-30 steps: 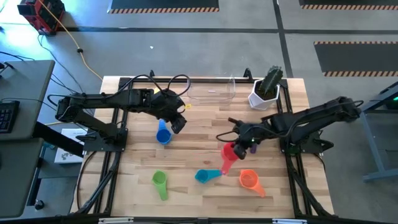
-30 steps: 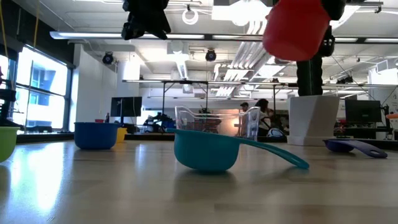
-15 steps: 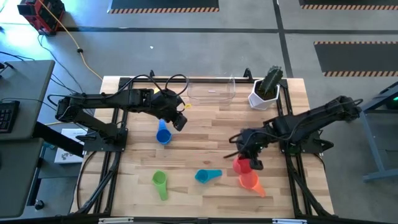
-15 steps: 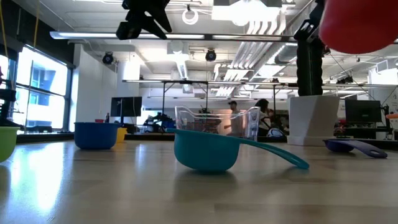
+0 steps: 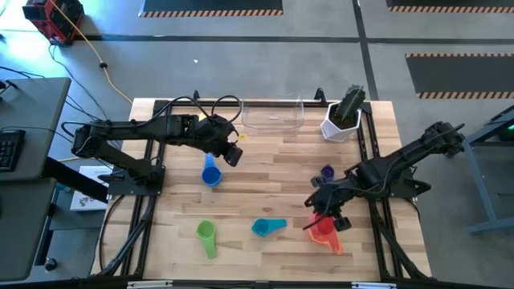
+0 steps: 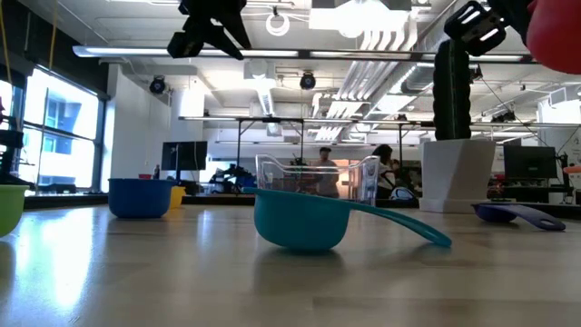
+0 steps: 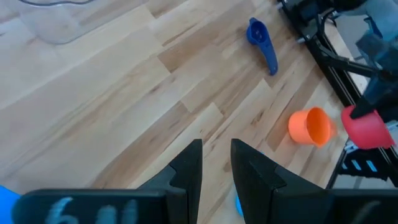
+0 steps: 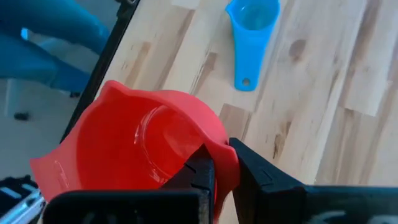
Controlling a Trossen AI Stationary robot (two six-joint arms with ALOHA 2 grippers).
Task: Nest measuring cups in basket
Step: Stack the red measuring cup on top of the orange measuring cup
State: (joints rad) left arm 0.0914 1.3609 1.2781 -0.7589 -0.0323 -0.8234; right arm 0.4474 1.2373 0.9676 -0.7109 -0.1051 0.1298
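The clear basket (image 5: 273, 117) at the top centre of the high view holds no cups, so the nesting has hardly begun. The right hand (image 5: 325, 215), lower right, is clamped on the red cup (image 8: 146, 146), carried just over the orange cup (image 5: 325, 235). Blue (image 5: 210, 172), green (image 5: 206, 235), teal (image 5: 267, 227) and purple (image 5: 327, 172) cups lie loose on the desk (image 5: 265, 160). The left hand (image 7: 216, 165), upper left of centre, hangs slightly parted and empty.

overhead, table-level, wrist views (shared table (image 5: 265, 160))

Purple cup (image 7: 260, 42), orange cup (image 7: 310, 126)
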